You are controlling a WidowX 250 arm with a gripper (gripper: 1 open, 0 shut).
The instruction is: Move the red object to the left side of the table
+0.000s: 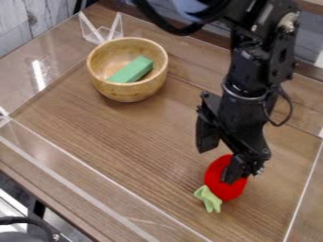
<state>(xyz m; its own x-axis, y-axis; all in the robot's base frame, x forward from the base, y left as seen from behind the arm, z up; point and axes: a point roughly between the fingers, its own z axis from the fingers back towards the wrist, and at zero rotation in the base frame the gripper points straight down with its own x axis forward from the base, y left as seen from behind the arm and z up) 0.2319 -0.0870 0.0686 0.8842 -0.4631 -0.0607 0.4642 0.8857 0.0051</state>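
My fingers [231, 154] stand spread, pointing straight down and holding nothing, with the red strawberry [226, 180] lying on the table [113, 142] directly beneath and between them near the front right corner, its green stem trailing toward the front edge.

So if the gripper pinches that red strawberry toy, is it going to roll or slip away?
Probably some risk. The red object looks rounded and egg-shaped, so it may roll if nudged off-centre. Its surface looks smooth, so the open gripper's fingers could squeeze it out sideways. The leafy stem lying on the table may limit rolling a little.
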